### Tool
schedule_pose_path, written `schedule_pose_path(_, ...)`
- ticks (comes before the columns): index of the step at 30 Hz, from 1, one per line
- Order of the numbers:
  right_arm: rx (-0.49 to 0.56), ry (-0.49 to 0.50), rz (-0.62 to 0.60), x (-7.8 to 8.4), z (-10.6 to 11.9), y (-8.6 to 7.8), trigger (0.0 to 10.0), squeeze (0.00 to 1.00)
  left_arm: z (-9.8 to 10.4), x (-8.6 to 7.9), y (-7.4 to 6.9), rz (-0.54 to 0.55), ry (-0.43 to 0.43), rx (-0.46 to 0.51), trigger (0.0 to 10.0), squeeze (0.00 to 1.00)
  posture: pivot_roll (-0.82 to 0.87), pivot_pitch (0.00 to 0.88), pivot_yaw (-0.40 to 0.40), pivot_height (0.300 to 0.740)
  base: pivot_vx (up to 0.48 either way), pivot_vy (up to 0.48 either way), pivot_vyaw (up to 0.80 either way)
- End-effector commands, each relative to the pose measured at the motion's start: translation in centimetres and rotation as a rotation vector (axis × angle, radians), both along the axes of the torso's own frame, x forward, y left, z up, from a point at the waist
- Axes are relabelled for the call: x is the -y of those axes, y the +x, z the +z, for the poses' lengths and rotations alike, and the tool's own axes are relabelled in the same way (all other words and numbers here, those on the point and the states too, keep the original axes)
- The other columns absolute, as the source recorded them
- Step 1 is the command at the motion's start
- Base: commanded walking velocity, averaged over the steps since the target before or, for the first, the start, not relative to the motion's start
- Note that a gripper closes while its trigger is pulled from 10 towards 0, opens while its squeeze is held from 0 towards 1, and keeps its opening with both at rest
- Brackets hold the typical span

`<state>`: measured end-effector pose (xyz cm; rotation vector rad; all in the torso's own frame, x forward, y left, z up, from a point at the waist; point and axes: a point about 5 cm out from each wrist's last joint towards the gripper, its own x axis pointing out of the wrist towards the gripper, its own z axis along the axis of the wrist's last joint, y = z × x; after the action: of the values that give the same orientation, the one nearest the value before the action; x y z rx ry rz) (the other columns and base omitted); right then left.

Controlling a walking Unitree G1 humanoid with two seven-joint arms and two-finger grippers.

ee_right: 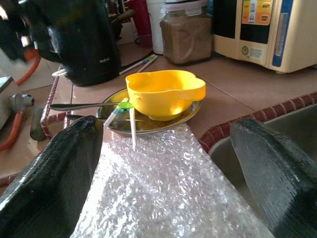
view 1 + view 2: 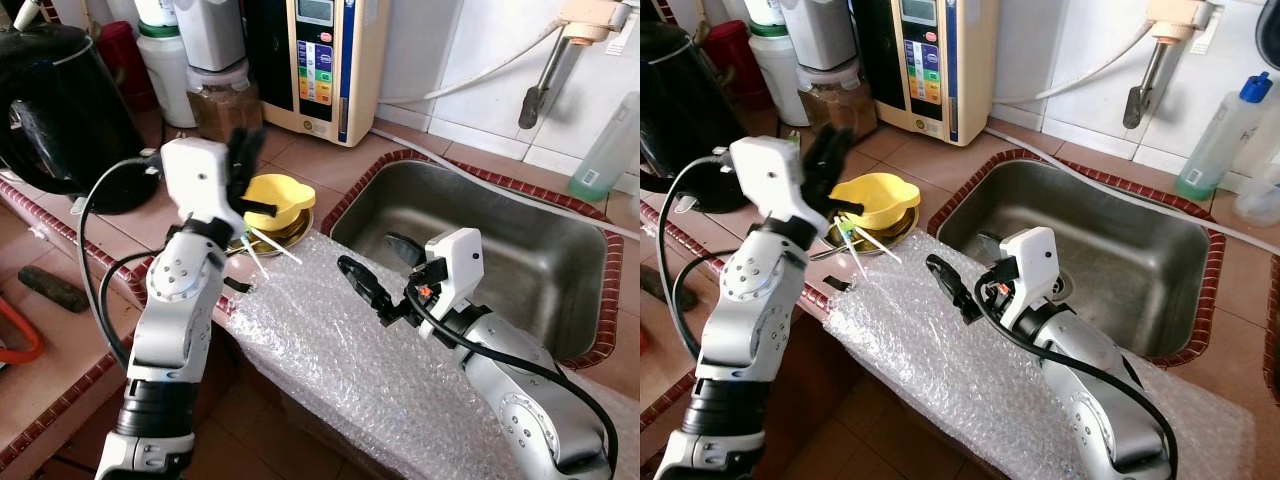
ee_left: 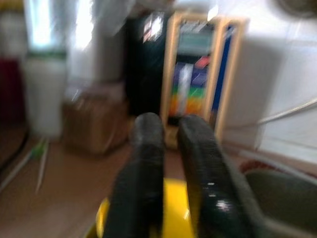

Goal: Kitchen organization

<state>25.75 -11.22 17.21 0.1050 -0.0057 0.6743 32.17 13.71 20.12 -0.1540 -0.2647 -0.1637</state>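
Above the yellow bowl [image 2: 272, 198], left fingers [image 3: 143, 163] nearly meet; right fingers [image 1: 54, 173] spread wide.

Glossy yellow plastic bowl [image 1: 163, 93], steel sink [image 2: 500, 240]

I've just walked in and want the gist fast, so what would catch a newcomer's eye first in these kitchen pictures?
The bright yellow bowl stands out first, sitting on a metal plate on the tiled counter beside the steel sink. A sheet of bubble wrap lies across the counter's front edge. The left gripper hangs blurred above the bowl, fingers close together, while the right gripper, open wide, hovers over the wrap facing the bowl.
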Motion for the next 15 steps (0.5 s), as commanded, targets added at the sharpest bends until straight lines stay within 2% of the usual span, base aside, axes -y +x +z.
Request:
schedule_pose_path(1, -0.002, -0.011, 0.013, -0.3, -0.3, -0.1, 10.0, 0.00, 0.0, 0.1, -0.3, 0.017, -0.066, -0.043, 10.0, 1.00, -0.09, 0.052, 0.019, 0.740, 0.000, 0.000, 0.00)
schedule_pose_path(6, -0.004, -0.020, 0.037, -0.8, -0.5, -0.4, 10.0, 0.00, -0.8, 0.3, -0.6, 0.082, -0.126, -0.151, 10.0, 1.00, -0.08, 0.051, 0.019, 0.740, 0.000, 0.000, 0.00)
schedule_pose_path(8, -0.007, -0.020, 0.041, -0.9, -0.6, -0.5, 10.0, 0.00, -1.8, 0.2, -0.5, 0.118, -0.131, -0.272, 10.0, 1.00, -0.08, 0.047, 0.022, 0.740, 0.000, 0.000, 0.00)
schedule_pose_path(10, -0.007, -0.021, 0.042, -1.0, -0.7, -0.5, 10.0, 0.00, -2.2, 0.1, -0.6, 0.134, -0.152, -0.315, 10.0, 1.00, -0.08, 0.046, 0.024, 0.740, 0.000, 0.000, 0.00)
schedule_pose_path(11, -0.006, -0.022, 0.045, -1.0, -0.7, -0.5, 10.0, 0.00, -3.0, -0.1, -0.8, 0.164, -0.163, -0.387, 10.0, 1.00, -0.08, 0.046, 0.025, 0.740, 0.000, 0.000, 0.00)
schedule_pose_path(13, -0.006, -0.022, 0.046, -1.1, -0.7, -0.5, 10.0, 0.00, -3.5, -0.1, -0.9, 0.169, -0.140, -0.438, 10.0, 1.00, -0.08, 0.044, 0.026, 0.740, 0.000, 0.000, 0.00)
schedule_pose_path(15, -0.005, -0.022, 0.046, -1.1, -0.7, -0.4, 10.0, 0.00, -3.5, -0.1, -1.0, 0.162, -0.143, -0.444, 10.0, 1.00, -0.08, 0.044, 0.026, 0.740, 0.000, 0.000, 0.00)
